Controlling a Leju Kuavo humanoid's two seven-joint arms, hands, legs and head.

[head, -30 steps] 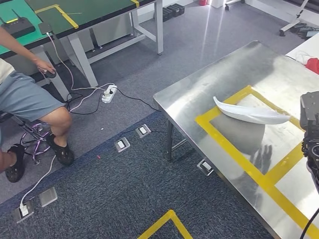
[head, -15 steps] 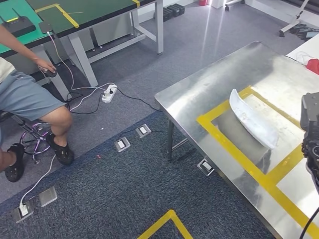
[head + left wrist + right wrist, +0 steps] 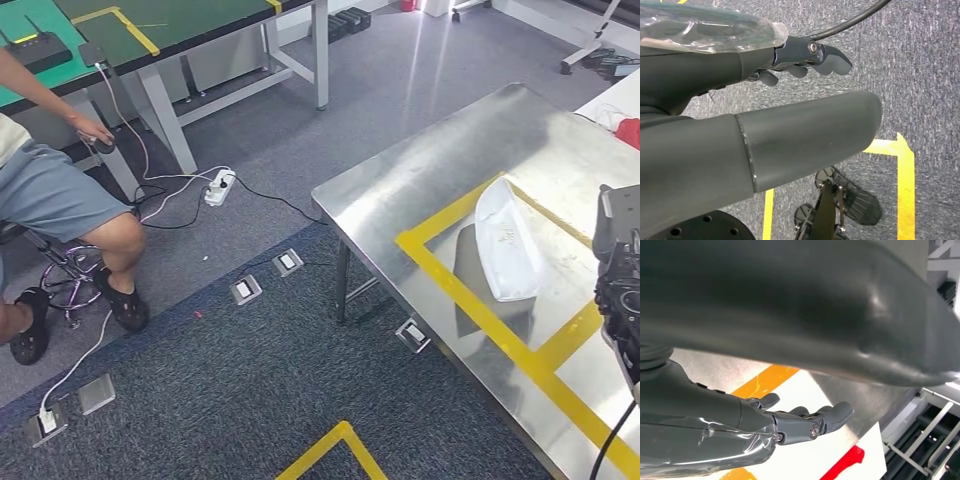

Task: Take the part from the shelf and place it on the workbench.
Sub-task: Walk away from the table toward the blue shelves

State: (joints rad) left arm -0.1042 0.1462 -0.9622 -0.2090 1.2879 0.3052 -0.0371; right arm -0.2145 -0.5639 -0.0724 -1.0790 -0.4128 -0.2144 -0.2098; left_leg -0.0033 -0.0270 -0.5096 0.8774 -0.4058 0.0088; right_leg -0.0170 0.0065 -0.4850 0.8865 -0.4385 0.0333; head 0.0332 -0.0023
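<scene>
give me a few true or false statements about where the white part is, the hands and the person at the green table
1. The white part lies on the steel workbench inside the yellow tape outline. True.
2. The right hand grips the white part. False: its fingers are stretched out with nothing in them, above the workbench.
3. The left hand hangs over grey carpet with nothing in it. True.
4. The person is standing next to the workbench. False: the person sits at the green table, across the carpet from the workbench.
5. A white power strip lies on the workbench. False: it lies on the floor by the green table.
</scene>
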